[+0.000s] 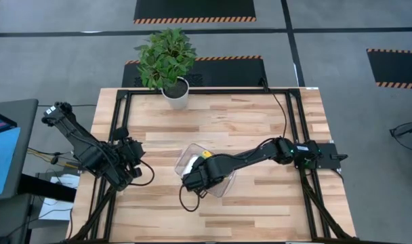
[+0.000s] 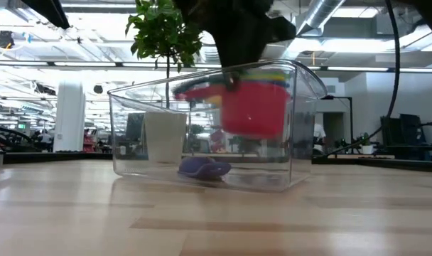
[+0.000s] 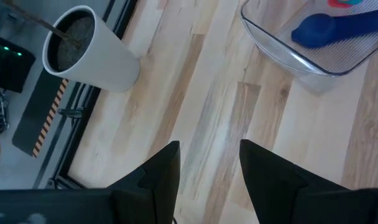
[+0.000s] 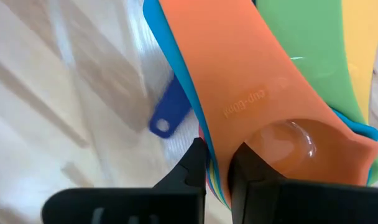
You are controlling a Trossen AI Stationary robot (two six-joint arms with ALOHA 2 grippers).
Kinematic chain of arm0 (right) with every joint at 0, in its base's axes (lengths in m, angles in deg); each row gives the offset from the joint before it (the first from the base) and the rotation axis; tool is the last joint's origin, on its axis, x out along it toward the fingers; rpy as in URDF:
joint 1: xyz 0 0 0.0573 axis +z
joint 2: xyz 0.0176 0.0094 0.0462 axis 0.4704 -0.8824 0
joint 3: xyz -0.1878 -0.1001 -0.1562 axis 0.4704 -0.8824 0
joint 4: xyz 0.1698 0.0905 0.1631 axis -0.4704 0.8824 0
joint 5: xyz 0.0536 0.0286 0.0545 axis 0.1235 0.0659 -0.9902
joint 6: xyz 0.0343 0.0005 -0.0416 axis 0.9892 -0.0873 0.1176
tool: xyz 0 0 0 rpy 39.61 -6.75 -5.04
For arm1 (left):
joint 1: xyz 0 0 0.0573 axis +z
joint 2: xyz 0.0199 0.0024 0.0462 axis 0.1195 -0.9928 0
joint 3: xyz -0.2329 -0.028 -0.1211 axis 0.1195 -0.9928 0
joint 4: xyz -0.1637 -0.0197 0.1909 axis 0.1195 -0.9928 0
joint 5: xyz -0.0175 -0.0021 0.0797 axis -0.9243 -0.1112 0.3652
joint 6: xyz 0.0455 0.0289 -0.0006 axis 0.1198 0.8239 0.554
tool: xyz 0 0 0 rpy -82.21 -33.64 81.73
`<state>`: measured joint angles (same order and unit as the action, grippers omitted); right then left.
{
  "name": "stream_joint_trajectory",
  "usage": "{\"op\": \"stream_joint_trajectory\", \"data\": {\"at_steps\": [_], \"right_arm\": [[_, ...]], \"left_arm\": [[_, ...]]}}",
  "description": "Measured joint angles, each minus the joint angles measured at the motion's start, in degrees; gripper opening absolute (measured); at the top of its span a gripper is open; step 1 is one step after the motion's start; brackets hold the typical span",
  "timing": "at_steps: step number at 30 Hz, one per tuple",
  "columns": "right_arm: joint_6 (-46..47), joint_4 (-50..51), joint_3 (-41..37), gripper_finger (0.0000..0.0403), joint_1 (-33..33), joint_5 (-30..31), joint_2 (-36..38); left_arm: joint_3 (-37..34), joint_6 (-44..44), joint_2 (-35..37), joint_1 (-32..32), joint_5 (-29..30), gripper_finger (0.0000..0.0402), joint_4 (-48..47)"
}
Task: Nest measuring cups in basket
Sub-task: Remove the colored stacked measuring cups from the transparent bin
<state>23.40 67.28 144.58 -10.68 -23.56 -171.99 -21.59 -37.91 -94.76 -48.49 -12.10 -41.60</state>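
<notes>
Orange-topped, the stack of cups [image 4: 282, 93] is hanging inside the clear basket [image 2: 131, 135], the right fingers [image 4: 219, 163] pinching its handles to lower it, while the left fingers [image 3: 209, 168] are waiting apart, empty.

Right arm [image 1: 260, 154] covers basket [image 1: 187, 157]; bare table [image 1: 260, 210] surrounds it.

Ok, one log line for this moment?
right gripper: shut on stacked measuring cups, above basket | dark blue cup: in basket | left gripper: open, waiting at table's left
</notes>
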Motion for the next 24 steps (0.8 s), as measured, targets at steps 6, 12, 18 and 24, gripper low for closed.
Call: {"op": "stream_joint_trajectory", "data": {"at_steps": [6,12,18,24], "right_arm": [[0.0,-1.7,0.0,0.0034,-0.1,2.8,4.9],[-0.1,2.2,0.0,0.0034,-2.9,9.7,8.7],[-4.9,3.7,-0.1,0.0034,-10.6,11.6,9.2],[-14.3,0.0,-1.4,0.0034,-19.5,10.5,7.4]], "left_arm": [[0.0,0.0,0.0,0.0,0.0,0.0155,0.1],[0.0,0.0,0.0,0.0,0.0,0.0155,0.0],[0.0,-0.2,0.0,0.0,-0.1,0.0155,0.1],[0.0,-0.7,0.0,0.0,-0.4,0.0155,0.0]]}}
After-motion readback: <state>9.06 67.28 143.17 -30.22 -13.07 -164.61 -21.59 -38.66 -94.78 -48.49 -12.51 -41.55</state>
